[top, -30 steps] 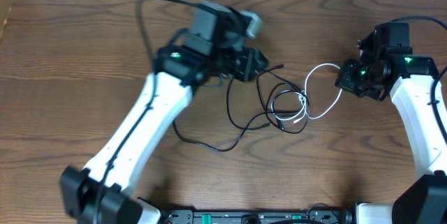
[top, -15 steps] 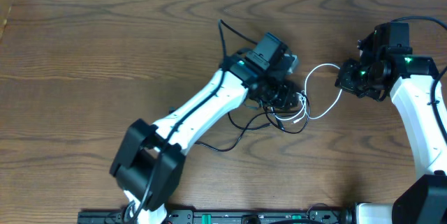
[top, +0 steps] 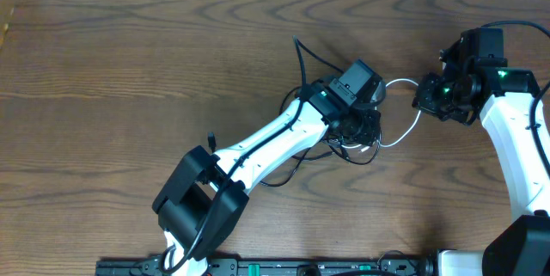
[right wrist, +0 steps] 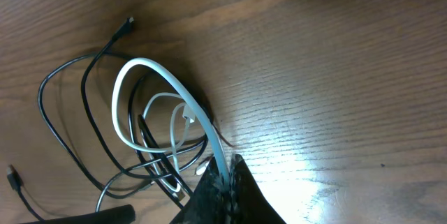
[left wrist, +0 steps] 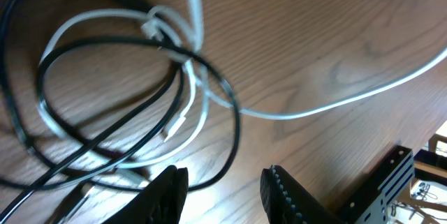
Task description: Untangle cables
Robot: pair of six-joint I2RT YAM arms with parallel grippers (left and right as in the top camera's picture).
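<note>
Your left gripper hangs low over the tangle with its two dark fingers spread and nothing pinched. One finger's inner face is ribbed, and only bare wood and the edge of a black loop show in the gap. From those fingertips the knot lies toward 11 o'clock: the black cable, thin, round and glossy, runs in several overlapping loops. The white cable, thin and smooth, threads through them and bunches into a tight crossing near the top of the left wrist view. One white strand leaves the knot toward 3 o'clock in a long, shallow curve. Your right gripper is pressed together on the white cable. The cord comes out of the closed fingertips, arches toward 11 o'clock, then bends back down into the black loops. In that view a small black plug end lies flat on the wood at 11 o'clock, at the far edge of the pile. From overhead, the right gripper sits at 3 o'clock from the tangle, with an open white loop lying between them. The table is dark brown wood with a clear grain, and glare brightens it near both grippers. From overhead the left wrist covers most of the knot, and the arm's own thicker black wire curls up at 12 o'clock just beside it.
</note>
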